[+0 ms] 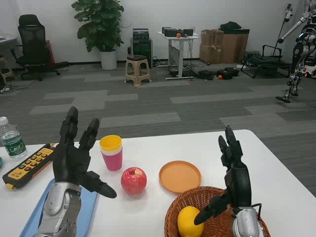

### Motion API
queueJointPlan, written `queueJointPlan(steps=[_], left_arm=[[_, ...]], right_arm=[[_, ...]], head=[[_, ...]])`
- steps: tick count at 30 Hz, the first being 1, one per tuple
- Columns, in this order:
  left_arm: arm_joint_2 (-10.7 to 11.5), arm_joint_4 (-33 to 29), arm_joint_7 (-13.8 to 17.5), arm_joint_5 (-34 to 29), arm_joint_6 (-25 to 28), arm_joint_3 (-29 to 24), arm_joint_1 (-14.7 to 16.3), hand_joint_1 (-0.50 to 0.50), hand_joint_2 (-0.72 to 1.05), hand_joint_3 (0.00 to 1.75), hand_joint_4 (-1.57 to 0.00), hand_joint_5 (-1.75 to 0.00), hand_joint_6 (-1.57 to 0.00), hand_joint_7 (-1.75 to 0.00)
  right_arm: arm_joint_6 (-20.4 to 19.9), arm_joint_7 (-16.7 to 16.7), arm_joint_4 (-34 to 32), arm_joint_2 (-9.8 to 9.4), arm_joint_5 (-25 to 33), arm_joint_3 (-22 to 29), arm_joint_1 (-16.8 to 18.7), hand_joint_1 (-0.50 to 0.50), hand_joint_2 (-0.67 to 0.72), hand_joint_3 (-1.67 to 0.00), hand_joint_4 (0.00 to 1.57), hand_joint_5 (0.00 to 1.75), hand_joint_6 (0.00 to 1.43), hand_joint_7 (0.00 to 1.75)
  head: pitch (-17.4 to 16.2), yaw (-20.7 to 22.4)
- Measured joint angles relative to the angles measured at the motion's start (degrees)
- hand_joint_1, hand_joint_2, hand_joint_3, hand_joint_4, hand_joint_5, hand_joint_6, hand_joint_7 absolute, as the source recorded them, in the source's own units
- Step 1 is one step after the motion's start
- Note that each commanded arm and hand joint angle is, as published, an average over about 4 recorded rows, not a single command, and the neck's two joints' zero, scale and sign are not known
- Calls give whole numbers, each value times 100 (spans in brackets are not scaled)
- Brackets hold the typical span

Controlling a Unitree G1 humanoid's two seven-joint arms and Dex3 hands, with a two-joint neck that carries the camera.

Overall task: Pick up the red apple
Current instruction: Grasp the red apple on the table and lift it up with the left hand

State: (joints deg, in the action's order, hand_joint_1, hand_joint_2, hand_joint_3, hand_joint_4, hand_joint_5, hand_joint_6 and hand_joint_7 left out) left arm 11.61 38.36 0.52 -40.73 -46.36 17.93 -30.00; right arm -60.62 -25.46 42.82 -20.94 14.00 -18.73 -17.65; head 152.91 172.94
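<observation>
**Apple waiting, left hand closest**

Behind the white table (148, 148) you have a wide grey-carpeted room with a potted plant (101, 22), an office chair (33, 44), a stool (137, 69) and another robot (301, 54) at the far right. On the table, the apple (134, 180) sits upright near the middle, between a pink-and-yellow cup (111, 152) on its far left and an orange plate (179, 176) just to its right. A wicker basket (180, 210) holding a yellow fruit (190, 221) stands at the near right. At the far left lie a water bottle (11, 138) and a yellow remote (29, 165).

Your left hand (74, 158) is raised over a blue tray (91, 197), fingers spread wide, holding nothing. The apple lies just to its right and slightly nearer, beside the thumb but apart from it. Your right hand (234, 177) hovers over the basket, also spread and empty, with the plate between it and the apple.

The left hand looks the better choice: it is nearer, and its path is clear. Being round, the apple has no long axis to line up with, so a short sideways reach and a wrap around it should do. Mind the cup close behind.
</observation>
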Motion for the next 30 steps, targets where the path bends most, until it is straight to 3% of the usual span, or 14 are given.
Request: queueJointPlan(steps=[2,3,5,7,30], left_arm=[[90,139,-313,-197,-367,388,-77,-50,-72,9,0,0,0,0],[170,263,-606,-388,-711,747,-151,-50,-72,9,0,0,0,0],[317,464,-1140,-738,-1355,1367,-296,-50,-72,9,0,0,0,0],[406,541,-1356,-882,-1641,1615,-373,-50,-72,9,0,0,0,0],[455,567,-1388,-937,-1695,1674,-384,-50,-72,9,0,0,0,0]], right_arm=[[0,5,-43,67,-47,37,18,-42,60,0,0,0,0,0],[1,15,-100,137,-94,74,48,-42,60,0,0,0,0,0],[0,45,-229,304,-198,132,137,-42,60,0,0,0,0,0],[-1,68,-299,393,-261,149,205,-42,60,0,0,0,0,0],[-1,70,-424,425,-282,199,291,-42,60,0,0,0,0,0]], head=[[159,-49],[318,-98],[320,-93],[323,-84],[287,-105]])
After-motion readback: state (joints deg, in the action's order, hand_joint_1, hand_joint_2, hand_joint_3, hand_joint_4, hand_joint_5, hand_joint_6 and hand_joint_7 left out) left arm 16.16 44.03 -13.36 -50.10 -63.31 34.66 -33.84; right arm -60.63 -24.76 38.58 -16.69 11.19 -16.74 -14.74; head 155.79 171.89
